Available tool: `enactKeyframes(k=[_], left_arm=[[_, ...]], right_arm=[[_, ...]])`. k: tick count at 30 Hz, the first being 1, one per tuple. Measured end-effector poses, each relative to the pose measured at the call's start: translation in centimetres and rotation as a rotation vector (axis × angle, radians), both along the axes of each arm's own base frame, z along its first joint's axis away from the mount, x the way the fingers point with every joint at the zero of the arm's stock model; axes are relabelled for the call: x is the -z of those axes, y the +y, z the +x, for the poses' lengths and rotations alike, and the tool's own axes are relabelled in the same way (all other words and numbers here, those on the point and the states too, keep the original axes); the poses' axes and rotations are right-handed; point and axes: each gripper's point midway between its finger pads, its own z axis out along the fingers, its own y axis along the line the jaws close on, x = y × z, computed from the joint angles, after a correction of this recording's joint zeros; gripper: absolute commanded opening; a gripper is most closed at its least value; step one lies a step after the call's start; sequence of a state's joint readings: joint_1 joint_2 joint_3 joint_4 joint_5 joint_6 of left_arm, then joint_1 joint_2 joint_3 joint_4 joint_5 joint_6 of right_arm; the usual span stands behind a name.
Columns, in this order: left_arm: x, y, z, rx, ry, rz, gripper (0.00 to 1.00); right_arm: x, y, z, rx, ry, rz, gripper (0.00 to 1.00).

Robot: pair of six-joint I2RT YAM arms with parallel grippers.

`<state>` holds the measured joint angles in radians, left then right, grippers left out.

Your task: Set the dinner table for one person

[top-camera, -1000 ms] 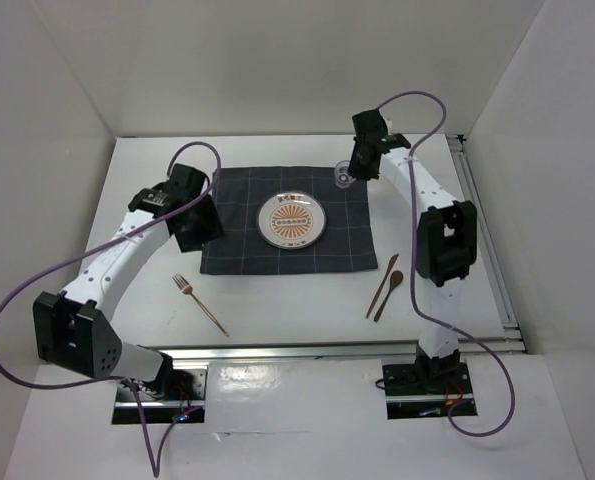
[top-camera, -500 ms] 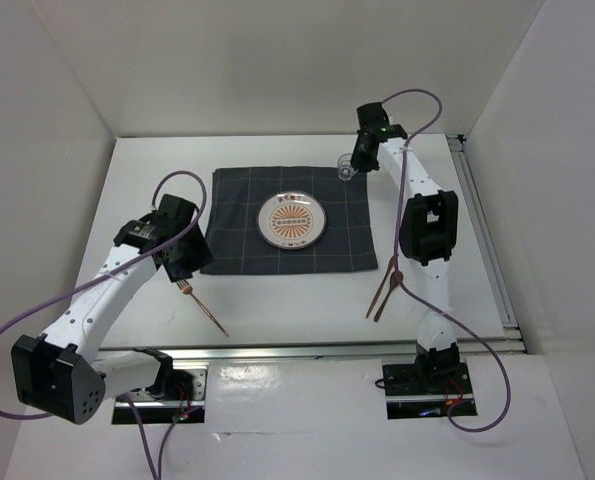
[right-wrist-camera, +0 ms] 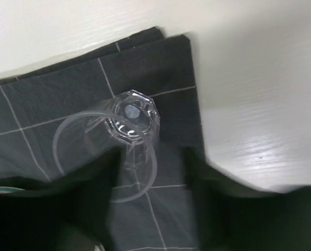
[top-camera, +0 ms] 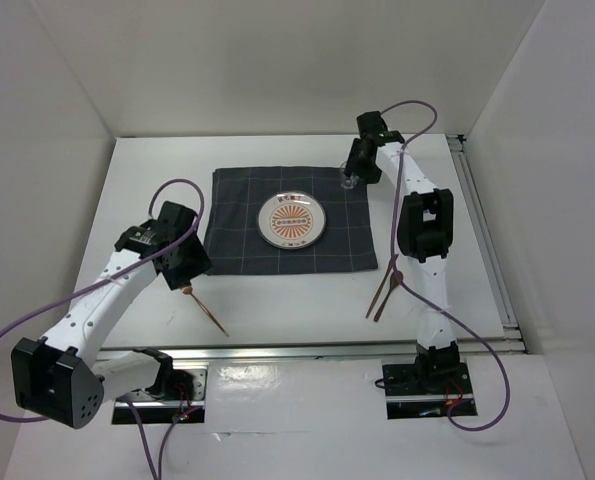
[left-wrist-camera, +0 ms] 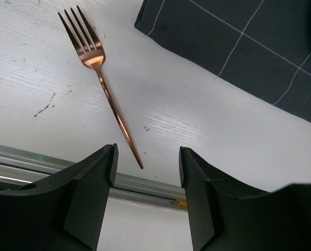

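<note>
Near the front-left edge of the white counter (top-camera: pixel 277 300), which carries everything here, my left jaws stand open above the fork (left-wrist-camera: pixel 91 55). Toward the far-right corner, my right jaws flank the glass (right-wrist-camera: pixel 131 115) on the cloth (right-wrist-camera: pixel 40 104); I cannot tell whether they grip it.

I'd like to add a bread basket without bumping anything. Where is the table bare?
Bare table lies far left of the cloth, behind its far edge, and along its near edge between fork and knife. Crowded: the cloth's far right corner, where the right gripper hangs at the glass; knife and spoon under that arm; the left gripper above the fork.
</note>
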<state>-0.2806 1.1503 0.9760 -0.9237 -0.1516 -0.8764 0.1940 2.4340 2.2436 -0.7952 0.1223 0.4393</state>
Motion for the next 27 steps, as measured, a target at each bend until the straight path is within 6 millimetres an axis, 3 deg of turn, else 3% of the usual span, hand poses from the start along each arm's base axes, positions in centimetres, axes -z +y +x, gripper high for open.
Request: enactKeyframes(k=[3,7,10,14,21,24,27], left_arm=[[0.5,0.0,-0.2,-0.015,0.016,-0.001,0.67],[2.0,0.1,-0.7,-0.021,0.054,0.005,0.70],[3.7,0.2,-1.5,-0.039,0.111,0.012,0.73],[5.8,0.4,-2.7,-0.073,0.167,0.017,0.80],[9.0,0.9,-3.7,-0.164,0.202,0.009,0.75],[10.3,1.2,-3.7,-0.204,0.218,0.006,0.71],[11.4,1.4,-3.1,-0.241,0.217,-0.011,0.66]], right_arm=[[0.2,0.2,-0.1,-0.008,0.006,0.007,0.89],[-0.2,0.4,0.0,-0.019,-0.001,0.017,1.00],[-1.5,0.5,0.0,-0.026,-0.022,0.023,1.00],[-6.4,0.6,0.0,-0.041,-0.107,0.040,1.00],[-19.2,0.6,-2.6,-0.099,-0.328,0.090,1.00],[-22.3,0.3,-4.4,-0.113,-0.380,0.090,1.00],[-22.8,-0.1,-5.8,-0.119,-0.383,0.080,1.00]])
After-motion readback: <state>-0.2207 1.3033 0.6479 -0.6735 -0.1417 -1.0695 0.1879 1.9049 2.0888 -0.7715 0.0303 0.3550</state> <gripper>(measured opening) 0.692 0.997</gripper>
